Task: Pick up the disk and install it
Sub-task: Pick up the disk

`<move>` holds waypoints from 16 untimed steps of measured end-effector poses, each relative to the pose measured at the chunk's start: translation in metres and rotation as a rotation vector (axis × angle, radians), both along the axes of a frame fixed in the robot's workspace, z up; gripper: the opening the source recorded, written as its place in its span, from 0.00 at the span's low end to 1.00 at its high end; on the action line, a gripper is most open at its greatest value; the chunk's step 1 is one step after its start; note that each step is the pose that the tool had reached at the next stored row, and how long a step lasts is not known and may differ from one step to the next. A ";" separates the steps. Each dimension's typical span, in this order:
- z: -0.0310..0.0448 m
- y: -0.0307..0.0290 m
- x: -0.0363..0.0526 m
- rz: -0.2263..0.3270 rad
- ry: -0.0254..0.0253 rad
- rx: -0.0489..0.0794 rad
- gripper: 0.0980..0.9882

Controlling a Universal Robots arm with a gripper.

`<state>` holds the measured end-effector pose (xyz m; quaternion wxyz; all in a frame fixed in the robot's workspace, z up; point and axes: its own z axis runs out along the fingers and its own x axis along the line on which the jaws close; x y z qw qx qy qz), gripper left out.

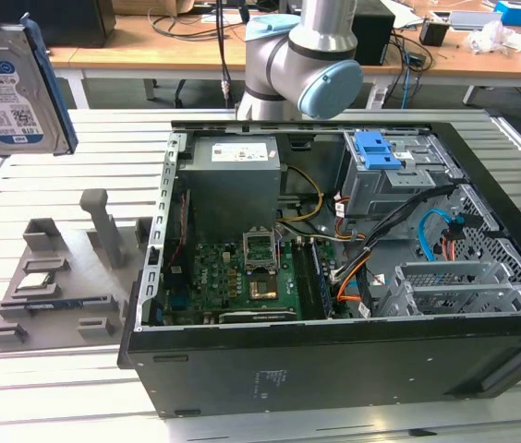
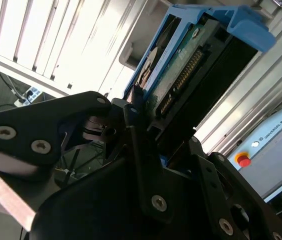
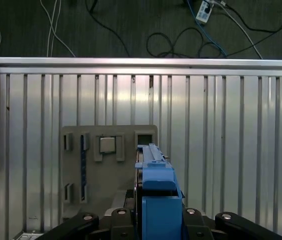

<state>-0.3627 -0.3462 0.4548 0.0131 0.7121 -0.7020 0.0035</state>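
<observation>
The disk (image 1: pixel 11 88), a silver drive with a white-and-blue label in a blue caddy frame, hangs upright high over the table at the exterior view's far left. It is above and behind the grey fixture tray (image 1: pixel 66 277). In both wrist views my gripper (image 3: pixel 156 215) is shut on the disk (image 3: pixel 156 180), which I see edge-on between the black fingers (image 2: pixel 136 120). The second wrist view shows the disk's (image 2: pixel 191 65) connector side and circuit board inside the blue frame.
An open black computer case (image 1: pixel 334 369) lies on the slatted metal table, with a motherboard (image 1: pixel 251 272) and a drive cage holding a blue bracket (image 1: pixel 378 152). A small square silver chip (image 1: pixel 39 281) sits in the grey tray. The arm's base (image 1: pixel 297 55) stands behind the case.
</observation>
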 end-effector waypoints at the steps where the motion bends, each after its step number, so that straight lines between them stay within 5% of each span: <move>1: 0.0013 0.0000 0.0000 0.000 -0.0001 0.000 0.30; 16: 0.0330 0.0000 0.0000 0.000 0.0000 0.000 0.30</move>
